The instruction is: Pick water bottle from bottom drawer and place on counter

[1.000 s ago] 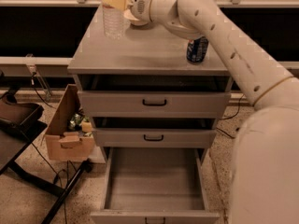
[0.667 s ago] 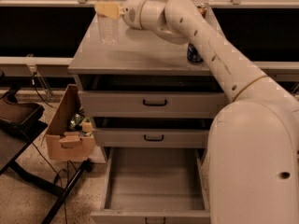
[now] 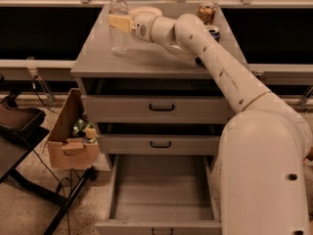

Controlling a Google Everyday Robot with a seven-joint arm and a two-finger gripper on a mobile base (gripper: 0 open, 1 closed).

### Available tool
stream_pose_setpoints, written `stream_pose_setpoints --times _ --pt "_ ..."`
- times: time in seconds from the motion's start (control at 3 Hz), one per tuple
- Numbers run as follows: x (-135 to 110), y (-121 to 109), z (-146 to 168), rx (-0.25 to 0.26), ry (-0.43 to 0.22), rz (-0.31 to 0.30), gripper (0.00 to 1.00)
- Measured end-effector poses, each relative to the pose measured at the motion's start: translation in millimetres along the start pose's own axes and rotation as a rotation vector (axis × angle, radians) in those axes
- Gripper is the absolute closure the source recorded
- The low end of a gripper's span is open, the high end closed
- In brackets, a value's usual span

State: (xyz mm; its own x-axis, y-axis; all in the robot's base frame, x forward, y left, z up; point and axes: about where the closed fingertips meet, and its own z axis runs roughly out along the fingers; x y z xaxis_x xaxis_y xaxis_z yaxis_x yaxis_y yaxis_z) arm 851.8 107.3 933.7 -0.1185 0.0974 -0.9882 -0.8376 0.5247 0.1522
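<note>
Clear water bottle [image 3: 118, 39] on counter [image 3: 146, 58]; gripper [image 3: 119, 22] against it, seemingly lower.

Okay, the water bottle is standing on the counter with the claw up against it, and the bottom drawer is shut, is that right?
Not quite: the bottom drawer is pulled open, not shut, as the camera view shows. The rest holds: the water bottle stands upright on the counter with the claw against it.

Cream hand [image 3: 120, 22] gripping the clear, white-capped water bottle [image 3: 119, 40] on the grey counter [image 3: 142, 61], orange-brown can [image 3: 206, 12] behind
</note>
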Motion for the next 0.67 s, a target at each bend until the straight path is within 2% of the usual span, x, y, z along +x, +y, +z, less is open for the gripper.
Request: stream_pose_setpoints --times 0.33,0.67 --pt "3.2 -3.9 -3.0 0.014 -0.004 -0.024 0.97" --pt "3.2 -3.9 -2.9 0.014 -0.004 -0.024 0.73"
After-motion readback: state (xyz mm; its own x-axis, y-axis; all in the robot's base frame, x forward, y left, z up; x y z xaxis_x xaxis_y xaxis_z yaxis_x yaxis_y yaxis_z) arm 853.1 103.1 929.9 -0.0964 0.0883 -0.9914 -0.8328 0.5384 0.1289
